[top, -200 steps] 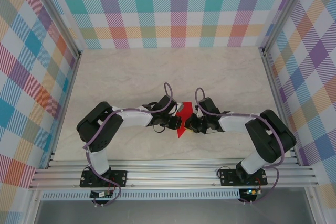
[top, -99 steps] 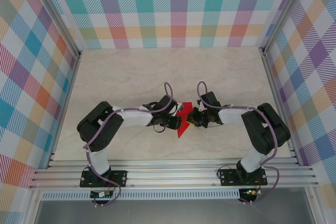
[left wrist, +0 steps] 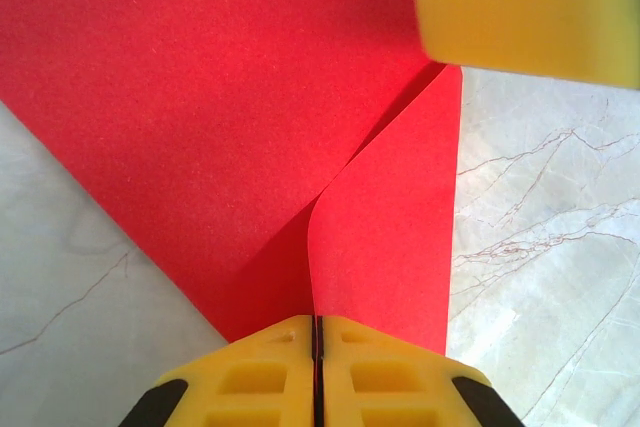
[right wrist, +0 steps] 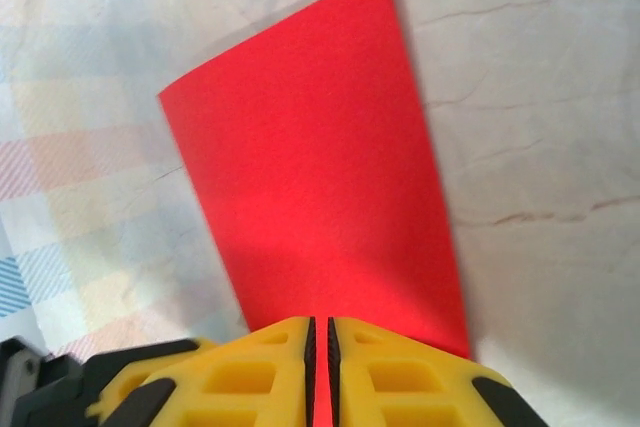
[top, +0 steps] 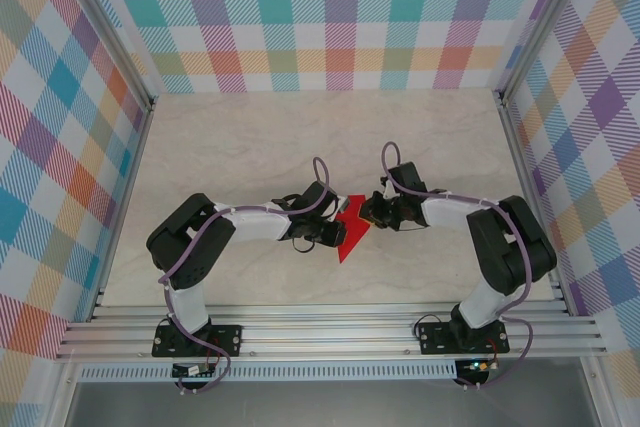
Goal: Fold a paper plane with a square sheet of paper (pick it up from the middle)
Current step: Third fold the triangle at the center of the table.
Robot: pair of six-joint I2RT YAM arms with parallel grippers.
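Paper plane (top: pixel 349 239), a half-folded red sheet lying mid-way across the table (top: pixel 250 147), is pinched by only the left gripper: left gripper (left wrist: pixel 316 332) clamps its fold line, right gripper (right wrist: pixel 320 332) is part open at its right flap, which should probably swing over evenly while the left anchors the crease.

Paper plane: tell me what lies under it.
Marble table shows around the red paper plane, which rests on it.
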